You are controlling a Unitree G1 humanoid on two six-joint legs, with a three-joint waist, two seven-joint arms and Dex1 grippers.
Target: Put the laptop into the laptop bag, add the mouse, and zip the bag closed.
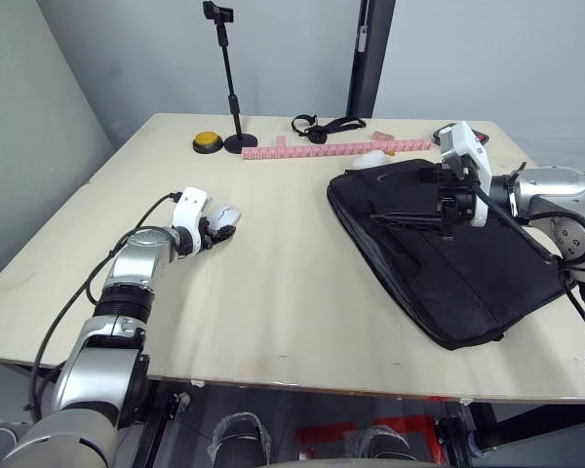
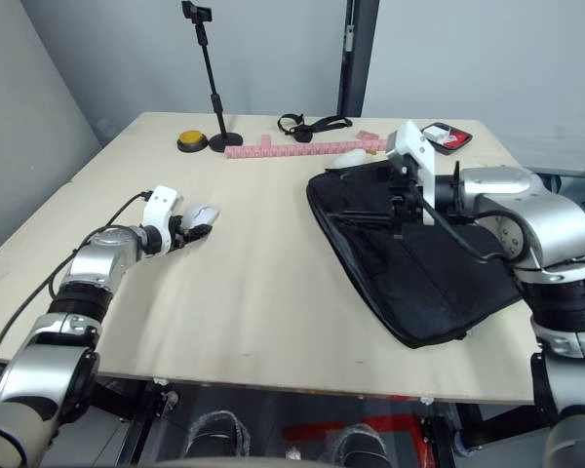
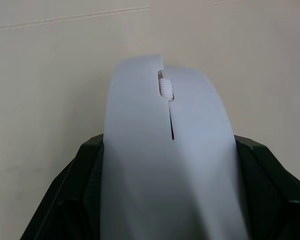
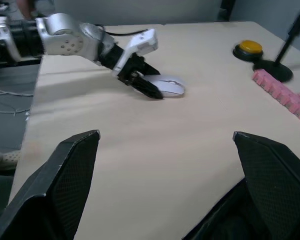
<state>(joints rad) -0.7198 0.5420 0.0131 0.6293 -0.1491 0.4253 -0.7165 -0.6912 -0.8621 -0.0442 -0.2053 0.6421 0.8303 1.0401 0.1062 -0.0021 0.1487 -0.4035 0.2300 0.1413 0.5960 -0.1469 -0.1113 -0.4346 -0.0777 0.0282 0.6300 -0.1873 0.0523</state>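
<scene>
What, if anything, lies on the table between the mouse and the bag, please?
Nothing visible. The left gripper is closed on the mouse, and only bare table lies between it and the bag, where the right gripper hovers open.

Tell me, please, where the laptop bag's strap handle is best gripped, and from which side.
Judging by its pose, grip the strap handle at its middle, where it arches off the laptop bag. Come from above on the robot's right, where the right tool, open, already hovers. The left tool is shut on the mouse across the table.
</scene>
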